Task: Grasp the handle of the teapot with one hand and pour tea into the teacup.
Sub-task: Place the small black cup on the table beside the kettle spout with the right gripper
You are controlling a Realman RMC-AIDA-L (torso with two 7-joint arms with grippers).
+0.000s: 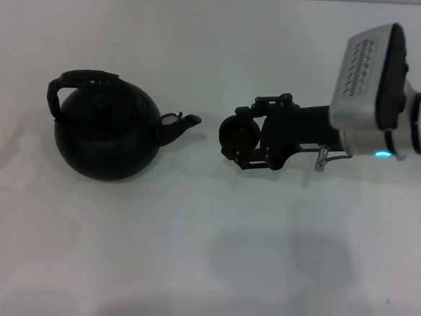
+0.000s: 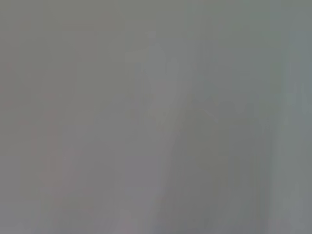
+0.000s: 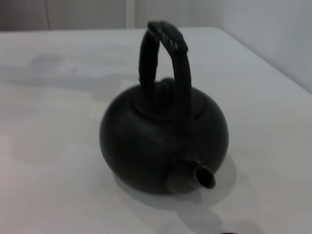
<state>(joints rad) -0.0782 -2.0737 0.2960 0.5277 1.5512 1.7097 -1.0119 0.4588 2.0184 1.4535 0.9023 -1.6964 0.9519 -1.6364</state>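
A: Room round the teapot [image 1: 107, 133]?
B: Worktop [image 1: 189, 258] bare near and far of it. Handle [image 1: 78, 84] arches over the lid, gap under the arch.
A: Spout [image 1: 180, 125] side?
B: Tight. Teacup [image 1: 239, 136] sits just off the tip, right gripper [image 1: 244, 135] round the cup.

We see the teapot [image 3: 163, 141] upright on the pale surface [image 3: 58, 161], its handle [image 3: 165, 58] arching high over the crown, the spout [image 3: 197, 175] pointing toward us.
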